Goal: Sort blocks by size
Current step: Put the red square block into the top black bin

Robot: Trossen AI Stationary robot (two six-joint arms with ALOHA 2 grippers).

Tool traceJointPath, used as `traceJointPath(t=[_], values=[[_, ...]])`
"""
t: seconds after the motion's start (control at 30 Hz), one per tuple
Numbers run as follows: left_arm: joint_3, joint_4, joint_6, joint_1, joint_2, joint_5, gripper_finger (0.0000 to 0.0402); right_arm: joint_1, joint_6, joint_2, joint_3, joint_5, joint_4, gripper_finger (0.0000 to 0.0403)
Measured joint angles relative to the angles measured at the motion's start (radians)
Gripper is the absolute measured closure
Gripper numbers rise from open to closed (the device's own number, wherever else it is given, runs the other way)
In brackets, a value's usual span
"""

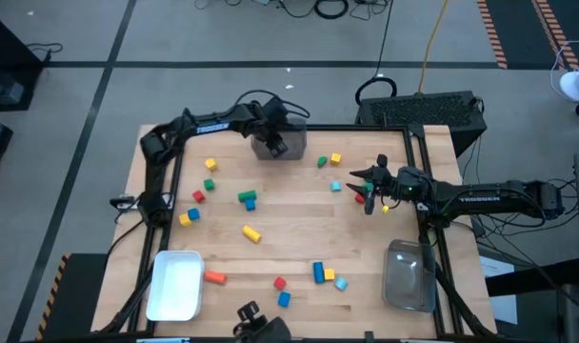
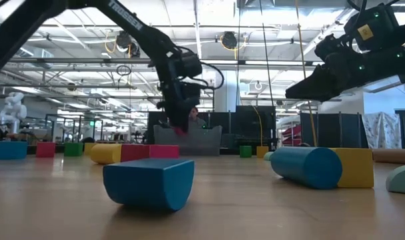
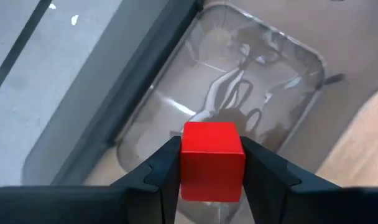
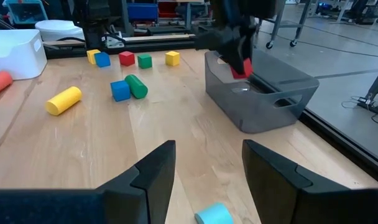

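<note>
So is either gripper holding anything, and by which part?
The left gripper holds a red cube by two opposite side faces, above the grey bin. The right gripper is open, empty.

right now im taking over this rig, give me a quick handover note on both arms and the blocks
Left pincer: shut on a red cube, held over the open grey bin at the table's far edge; not released yet.
Right pincer: open, empty, hovering above the table's right side near a cyan block.
Blocks: nearly all lie loose across the wooden table, such as the yellow cylinder in the middle and the orange piece beside the white bin.
Done: no block can be seen in the white bin or the clear bin.
Left: drop the red cube, then sort everything else.
</note>
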Motion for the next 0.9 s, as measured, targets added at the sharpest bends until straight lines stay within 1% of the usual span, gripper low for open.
traceJointPath(t=[0.17, 0.4, 0.47, 0.73, 0.9], values=[[0.029, 0.027, 0.007, 0.001, 0.059, 0.000, 0.0259, 0.000, -0.005, 0.000, 0.000, 0.001, -0.004, 0.0227], [0.029, 0.041, 0.031, 0.014, 0.105, -0.003, 0.0258, 0.000, -0.003, 0.000, 0.000, 0.003, -0.007, 0.0227], [0.029, 0.045, 0.052, 0.016, 0.103, -0.004, 0.0252, 0.000, -0.003, 0.000, 0.000, 0.006, -0.008, 0.0227], [0.029, 0.056, 0.052, 0.022, 0.096, -0.014, 0.0211, 0.000, -0.003, 0.000, 0.000, 0.006, -0.009, 0.0227], [0.029, 0.045, 0.061, 0.023, 0.092, -0.016, 0.0202, 0.000, -0.004, 0.000, 0.000, 0.006, -0.009, 0.0227]])
